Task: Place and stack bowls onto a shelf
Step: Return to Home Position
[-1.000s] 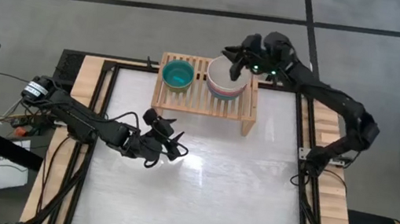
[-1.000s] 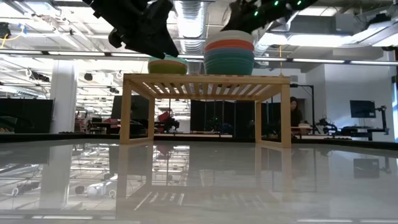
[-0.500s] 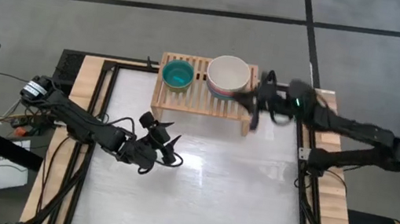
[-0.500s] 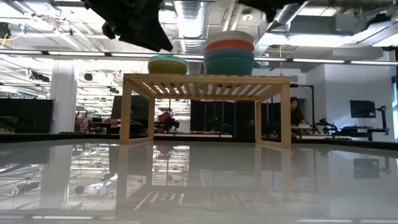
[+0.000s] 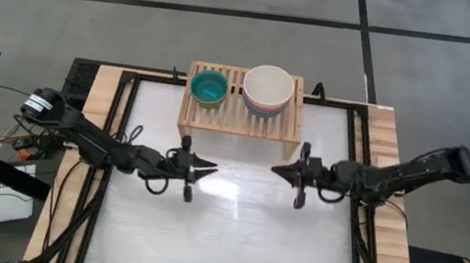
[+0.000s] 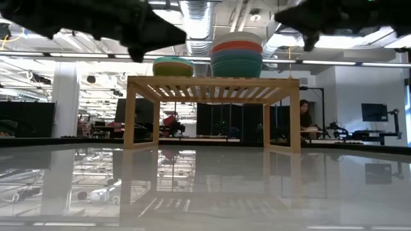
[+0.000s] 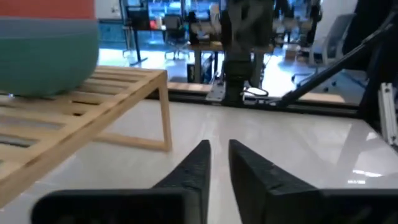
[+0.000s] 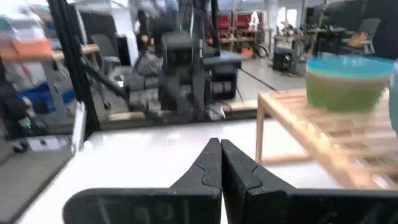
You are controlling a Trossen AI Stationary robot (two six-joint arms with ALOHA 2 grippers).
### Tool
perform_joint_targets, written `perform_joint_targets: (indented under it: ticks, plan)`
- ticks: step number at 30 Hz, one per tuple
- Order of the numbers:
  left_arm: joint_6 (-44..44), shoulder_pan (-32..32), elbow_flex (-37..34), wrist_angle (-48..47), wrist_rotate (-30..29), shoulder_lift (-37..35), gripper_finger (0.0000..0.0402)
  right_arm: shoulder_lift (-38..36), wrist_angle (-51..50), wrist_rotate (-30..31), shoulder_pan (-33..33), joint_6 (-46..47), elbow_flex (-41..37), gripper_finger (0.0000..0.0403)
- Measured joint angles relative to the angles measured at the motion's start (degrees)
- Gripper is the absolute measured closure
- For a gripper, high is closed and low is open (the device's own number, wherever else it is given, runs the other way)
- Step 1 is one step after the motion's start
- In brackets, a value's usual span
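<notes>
Left gripper [image 5: 206,172] hovers over the table [image 5: 228,242] in front of the shelf [image 5: 239,118], and its wrist view shows the fingers [image 7: 198,163] barely apart. From overhead you mostly see a teal bowl [image 5: 209,88] and a cream bowl [image 5: 269,87] on the shelf. The low view shows they're actually stacks: the right stack [image 6: 236,56] goes cream, orange-red, blue, green. Right gripper [image 5: 277,170] faces the left one, fingers pressed together.
</notes>
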Motion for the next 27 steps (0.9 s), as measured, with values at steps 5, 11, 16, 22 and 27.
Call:
perform_joint_targets:
  ticks: [5, 11, 16, 22, 27]
  plan:
    - [2.10, -0.01, -5.71, -1.21, -0.36, -12.21, 0.0397, -4.34, -0.46, 5.84, 2.94, -0.98, -3.06, 0.0385]
    - [3.98, 0.01, -9.05, -17.49, 0.86, -33.59, 0.0400, -16.53, -5.83, -3.04, -1.90, -2.42, -3.35, 0.0385]
    - [5.76, -0.58, -15.04, -20.76, 2.75, -45.51, 0.0400, -25.36, -15.39, -8.62, -5.97, 0.21, -3.93, 0.0385]
    - [6.91, -0.62, -25.60, -15.55, 2.82, -55.60, 0.0400, -29.26, -15.32, -10.85, -6.32, 1.48, -8.46, 0.0385]
    - [6.94, -0.62, -27.53, -21.03, 2.56, -64.16, 0.0400, -33.22, -17.03, -11.67, -6.35, 2.31, -11.40, 0.0385]
